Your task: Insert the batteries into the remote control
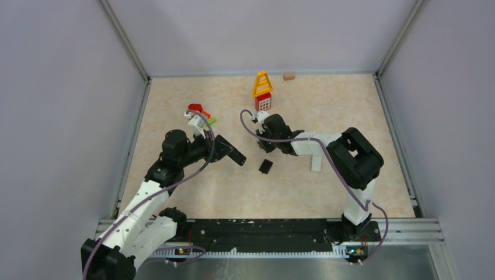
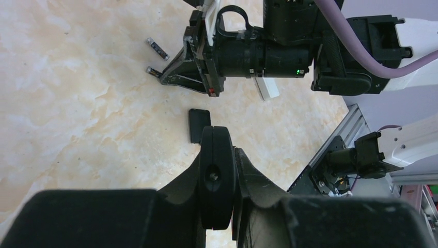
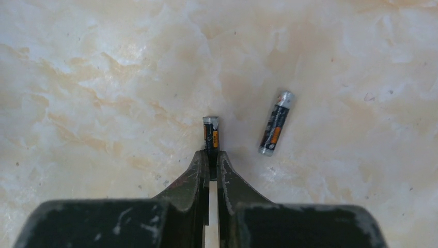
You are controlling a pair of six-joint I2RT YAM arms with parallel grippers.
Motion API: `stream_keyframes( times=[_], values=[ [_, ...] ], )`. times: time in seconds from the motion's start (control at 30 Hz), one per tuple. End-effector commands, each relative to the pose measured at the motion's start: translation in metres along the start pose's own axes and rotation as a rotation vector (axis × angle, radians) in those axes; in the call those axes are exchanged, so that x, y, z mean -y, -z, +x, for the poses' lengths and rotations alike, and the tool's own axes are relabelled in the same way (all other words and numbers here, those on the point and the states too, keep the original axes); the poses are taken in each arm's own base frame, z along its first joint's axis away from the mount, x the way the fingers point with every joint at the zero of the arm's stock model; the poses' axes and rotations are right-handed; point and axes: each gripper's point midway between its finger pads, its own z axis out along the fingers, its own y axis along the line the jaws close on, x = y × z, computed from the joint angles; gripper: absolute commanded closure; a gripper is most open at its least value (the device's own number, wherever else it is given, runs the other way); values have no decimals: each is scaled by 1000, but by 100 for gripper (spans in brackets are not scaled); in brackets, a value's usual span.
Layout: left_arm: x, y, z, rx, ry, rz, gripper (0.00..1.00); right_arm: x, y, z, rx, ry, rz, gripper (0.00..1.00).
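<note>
In the right wrist view, the right gripper [image 3: 212,164] has its two fingers pressed onto a battery [image 3: 210,135]. The battery is dark with an orange mark, and its silvery end points away from the fingers. It lies on the marbled tabletop [image 3: 103,77]. A second battery [image 3: 276,124] lies just beside it on the right, apart from it and slightly tilted.

In the left wrist view, the left gripper [image 2: 230,155] hovers over the tabletop with its fingers close together, only a slim gap between them. The black remote sits in that gap. Just ahead a black cover [image 2: 199,124] lies flat. Beyond it the right gripper tips down onto its battery, with the second battery near. A white object [image 2: 267,89] shows partly behind the right arm.

In the top view, the cover lies near the middle of the tabletop between the two arms. The white object lies toward the right edge, partly under the right forearm. The batteries are too small to make out here. A yellow-and-red toy [image 1: 262,90] and a wooden block [image 1: 289,76] stand near the far edge, and red and green pieces [image 1: 199,112] sit nearer the left edge.
</note>
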Motion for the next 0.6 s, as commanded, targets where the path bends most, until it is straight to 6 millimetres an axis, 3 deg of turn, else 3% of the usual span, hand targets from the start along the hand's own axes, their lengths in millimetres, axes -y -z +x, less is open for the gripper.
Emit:
stream_keyframes(
  times=[0.0,0.17,0.3,0.4,0.57],
  values=[
    [9,7,-25,69,-43,-6,100,-14,18,22,-52,21,-50,100],
    [4,8,-26,73,-37,-31,100,-20,29,32,-98,-18,-74,93],
    [1,8,-26,78,-33,-46,100,-9,28,31,-122,-93,14,67],
    [0,8,-26,81,-31,-53,100,-1,29,18,-96,-122,68,59],
    [-5,10,-28,88,-30,-80,100,26,39,-18,3,-219,172,55]
  ],
)
